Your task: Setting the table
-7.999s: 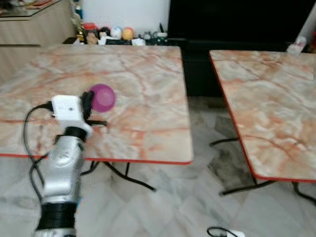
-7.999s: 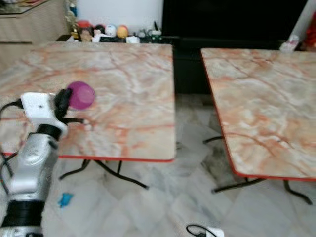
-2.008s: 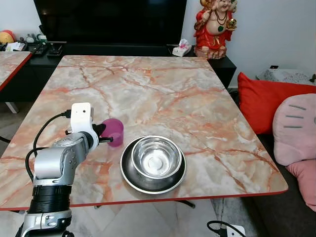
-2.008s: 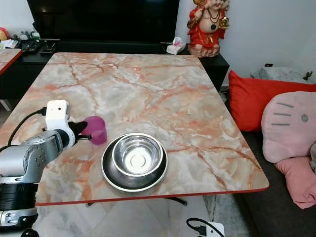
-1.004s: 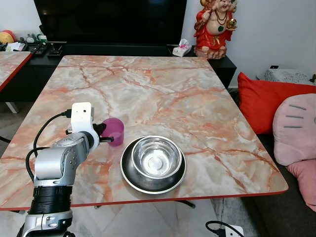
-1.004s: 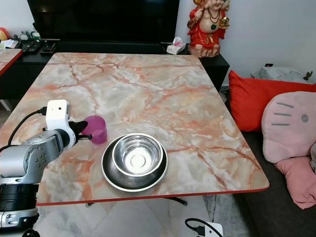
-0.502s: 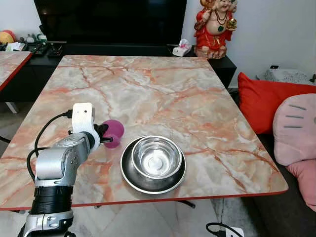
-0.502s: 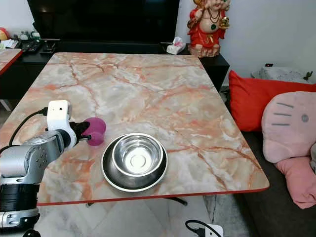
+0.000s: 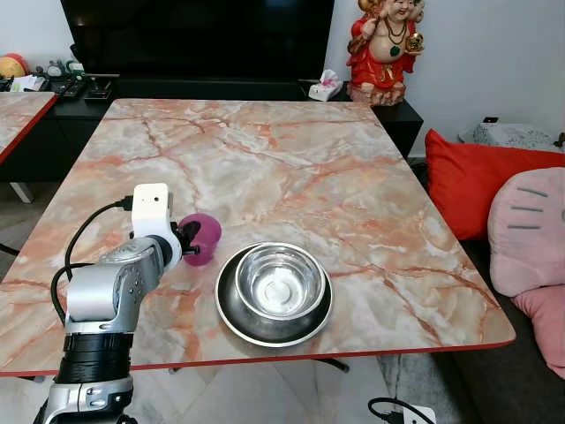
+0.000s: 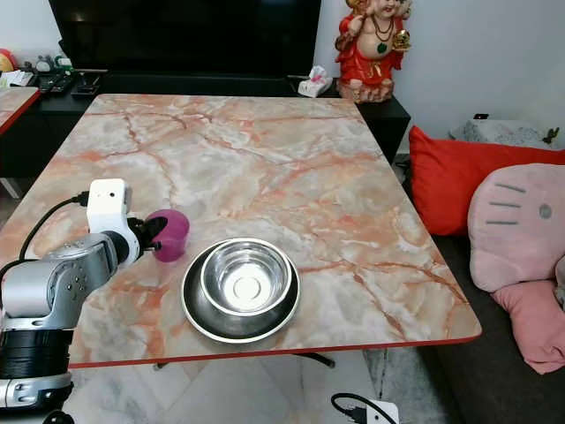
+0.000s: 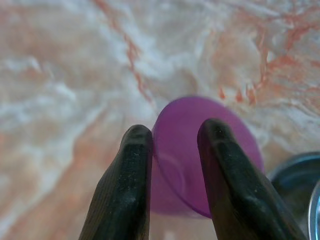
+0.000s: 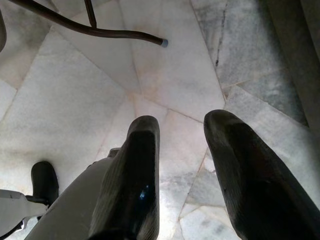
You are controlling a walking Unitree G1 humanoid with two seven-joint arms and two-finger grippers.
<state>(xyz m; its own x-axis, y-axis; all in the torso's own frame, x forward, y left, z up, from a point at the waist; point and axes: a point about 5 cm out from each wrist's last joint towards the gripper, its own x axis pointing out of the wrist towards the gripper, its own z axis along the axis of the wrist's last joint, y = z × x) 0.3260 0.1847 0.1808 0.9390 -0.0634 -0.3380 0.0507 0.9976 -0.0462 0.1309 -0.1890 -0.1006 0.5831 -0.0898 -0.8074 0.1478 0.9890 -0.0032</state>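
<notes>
Two black fingers (image 11: 131,185) of our left gripper (image 11: 172,150) stand open around the wall of a purple cup (image 9: 205,235), one finger inside the rim and one outside, at left of centre in the head views. The cup sits on the marble table (image 9: 291,168), just left of a steel bowl (image 9: 279,281) nested in a steel plate (image 9: 231,311) near the table's front edge. Seen from the left wrist, the cup (image 11: 210,145) tilts its open mouth toward the camera, and the plate's rim (image 11: 290,172) curves in at the lower right corner of that frame. Our silver left arm (image 9: 110,300) rises from the lower left of the frame, a black cable looping off its white wrist block. Our right gripper (image 12: 182,150) hangs idle, its fingers apart over a pale tiled floor (image 12: 170,75), with a dark table leg (image 12: 100,30) crossing the top of that frame. At upper right of the head views stand a red figurine (image 9: 382,49) and, below it at the right edge, a red cushion (image 9: 459,181) and a pink cushion (image 9: 528,234).
</notes>
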